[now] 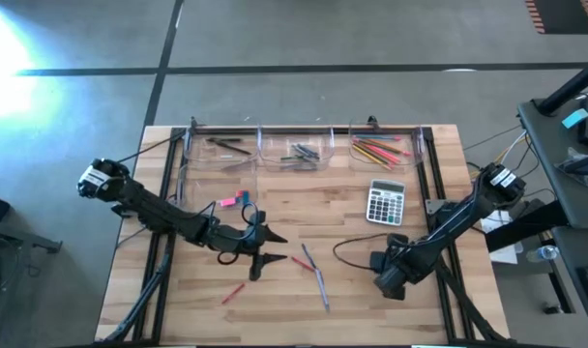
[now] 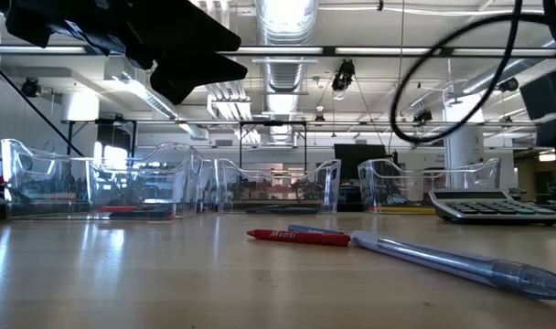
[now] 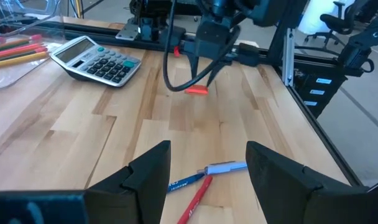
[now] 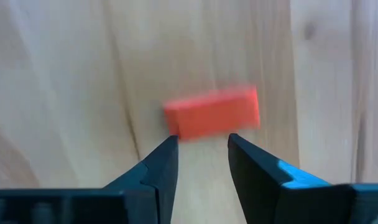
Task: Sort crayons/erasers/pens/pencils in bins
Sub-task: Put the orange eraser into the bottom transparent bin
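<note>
Right hand [image 4: 203, 158] open over an orange-red eraser [image 4: 212, 112] on the bench [image 1: 304, 208], near its right edge. Left hand [image 3: 207, 171] open above a red crayon [image 3: 195, 199].

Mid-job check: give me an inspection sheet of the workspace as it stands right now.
Surface: wooden table, mostly bare at the middle.
Job's things: clear bins along the far edge; pencils in the right-hand one; pen and red crayon loose near the front; pink and blue erasers in a clear bin at the left; an orange-red eraser under the right end effector.
Clutter: calculator.
End effectors: left end effector open, above the pen and crayon; right end effector open, over the orange-red eraser, not gripping.
Cables: black cable looped beside the right arm.
Surroundings: workshop room; no person seen.
</note>
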Controlling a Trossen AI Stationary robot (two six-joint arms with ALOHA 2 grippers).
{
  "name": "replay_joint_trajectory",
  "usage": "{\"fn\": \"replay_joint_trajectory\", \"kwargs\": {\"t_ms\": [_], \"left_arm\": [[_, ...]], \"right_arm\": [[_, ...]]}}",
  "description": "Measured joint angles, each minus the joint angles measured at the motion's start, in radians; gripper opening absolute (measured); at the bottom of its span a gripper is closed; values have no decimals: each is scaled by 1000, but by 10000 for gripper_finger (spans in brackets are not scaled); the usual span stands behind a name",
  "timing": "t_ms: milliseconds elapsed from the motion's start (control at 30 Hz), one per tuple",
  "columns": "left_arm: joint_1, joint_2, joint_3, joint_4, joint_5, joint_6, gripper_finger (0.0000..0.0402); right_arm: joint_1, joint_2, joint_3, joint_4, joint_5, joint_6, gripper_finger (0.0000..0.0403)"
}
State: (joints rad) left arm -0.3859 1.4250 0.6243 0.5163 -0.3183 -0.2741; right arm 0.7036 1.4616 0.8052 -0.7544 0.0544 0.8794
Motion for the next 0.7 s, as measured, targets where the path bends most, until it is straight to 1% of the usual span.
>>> {"fn": "replay_joint_trajectory", "kwargs": {"t_ms": [133, 200, 267, 333, 400, 467, 567, 700], "left_arm": [[0, 0, 0, 3, 0, 0, 195], [0, 0, 0, 2, 0, 0, 195], [0, 0, 0, 2, 0, 0, 195], [0, 0, 0, 2, 0, 0, 195], [0, 0, 0, 0, 0, -1, 195], [0, 0, 0, -1, 0, -1, 195], [0, 0, 0, -1, 3, -1, 195], [0, 0, 0, -1, 16, -2, 195]], "right_arm": [[-21, 0, 35, 102, 86, -52, 134], [-38, 0, 53, 159, 142, -98, 134], [-56, 0, 78, 180, 177, -150, 133], [-69, 0, 114, 165, 186, -190, 132], [-78, -8, 140, 107, 185, -192, 132], [-85, -29, 138, 46, 185, -166, 132], [-87, -98, 73, 36, 188, -87, 132], [-84, -237, -85, 83, 182, 52, 132]]}}
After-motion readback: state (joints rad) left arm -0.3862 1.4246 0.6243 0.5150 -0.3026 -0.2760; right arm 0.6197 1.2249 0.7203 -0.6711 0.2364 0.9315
